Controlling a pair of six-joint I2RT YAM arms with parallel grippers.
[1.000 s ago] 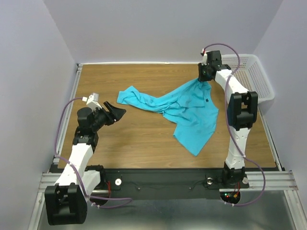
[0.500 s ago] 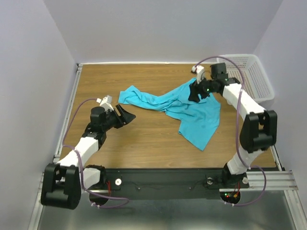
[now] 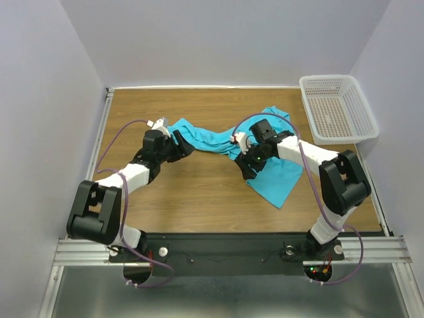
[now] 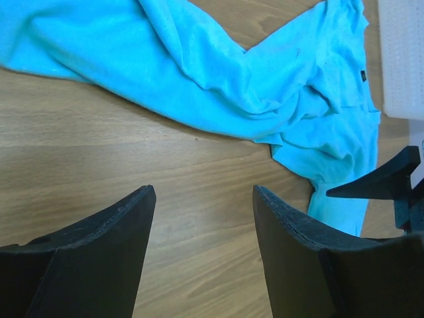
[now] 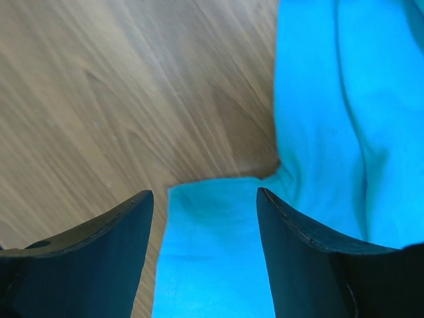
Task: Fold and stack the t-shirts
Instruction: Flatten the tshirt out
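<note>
One turquoise t-shirt point(image 3: 281, 175) lies crumpled across the middle of the wooden table, stretched from back left to front right. My left gripper point(image 3: 185, 143) stands open at the shirt's left end; in the left wrist view its fingers point(image 4: 119, 225) frame bare wood, with the t-shirt point(image 4: 199, 73) just beyond. My right gripper point(image 3: 247, 168) is open low over the shirt's near left edge. In the right wrist view the cloth point(image 5: 212, 252) lies between the fingers point(image 5: 298, 245), not pinched.
A white mesh basket point(image 3: 305, 99) stands at the back right corner of the table point(image 3: 199, 192) and shows at the left wrist view's right edge as the basket point(image 4: 401, 59). The right gripper's dark finger point(image 4: 384, 182) pokes into that view too.
The right gripper has let go of the shirt's raised corner, opened, and swung down and left to the shirt's near edge. The left arm has reached forward to the shirt's left end.
</note>
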